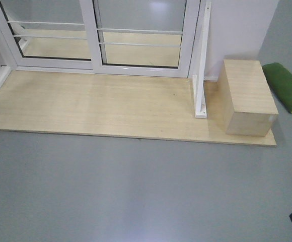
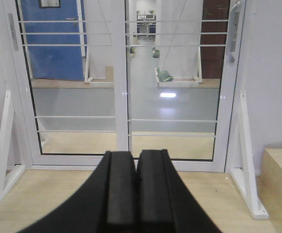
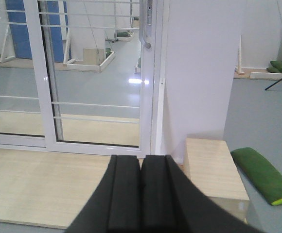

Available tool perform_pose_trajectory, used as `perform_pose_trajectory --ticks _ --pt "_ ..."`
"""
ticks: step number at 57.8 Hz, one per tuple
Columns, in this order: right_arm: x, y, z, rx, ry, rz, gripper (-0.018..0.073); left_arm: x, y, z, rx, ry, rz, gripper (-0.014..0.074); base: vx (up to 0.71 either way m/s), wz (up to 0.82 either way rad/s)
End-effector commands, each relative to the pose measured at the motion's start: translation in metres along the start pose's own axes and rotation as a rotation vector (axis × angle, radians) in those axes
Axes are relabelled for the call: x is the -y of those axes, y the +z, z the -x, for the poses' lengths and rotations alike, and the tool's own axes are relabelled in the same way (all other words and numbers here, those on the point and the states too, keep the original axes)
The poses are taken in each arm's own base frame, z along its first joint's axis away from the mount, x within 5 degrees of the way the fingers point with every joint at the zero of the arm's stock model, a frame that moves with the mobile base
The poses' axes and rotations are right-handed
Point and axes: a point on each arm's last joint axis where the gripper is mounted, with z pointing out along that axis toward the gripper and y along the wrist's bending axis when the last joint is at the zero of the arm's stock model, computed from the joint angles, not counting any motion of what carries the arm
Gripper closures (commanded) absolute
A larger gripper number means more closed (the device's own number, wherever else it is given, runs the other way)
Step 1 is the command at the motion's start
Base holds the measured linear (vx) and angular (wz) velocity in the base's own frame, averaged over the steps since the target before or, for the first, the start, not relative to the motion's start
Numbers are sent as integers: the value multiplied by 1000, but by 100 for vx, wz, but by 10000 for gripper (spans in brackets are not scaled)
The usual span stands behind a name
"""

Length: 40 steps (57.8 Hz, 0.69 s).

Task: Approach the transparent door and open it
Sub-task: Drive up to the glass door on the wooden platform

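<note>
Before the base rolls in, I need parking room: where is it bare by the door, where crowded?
Bare: grey floor, and wooden platform between transparent door and its front edge. Crowded: right end, with white bracket, wooden box, green cushion.

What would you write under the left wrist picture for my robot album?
Shut left claw points at the transparent door, its curved handle up on the right stile.

Everything is being lit brightly and evenly. Soft glare is being thrown back by the grey floor.
</note>
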Motion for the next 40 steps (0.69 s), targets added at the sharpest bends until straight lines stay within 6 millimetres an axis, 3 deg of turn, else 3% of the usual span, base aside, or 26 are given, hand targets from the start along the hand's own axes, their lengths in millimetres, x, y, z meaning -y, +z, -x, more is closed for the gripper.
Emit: perform_pose_trajectory --ticks 1,40 --pt "0 -1 7 96 -8 2 568 1 -1 5 86 -7 -10 603 52 17" --pt "0 -1 7 96 -8 2 568 1 -1 5 86 -7 -10 603 51 7"
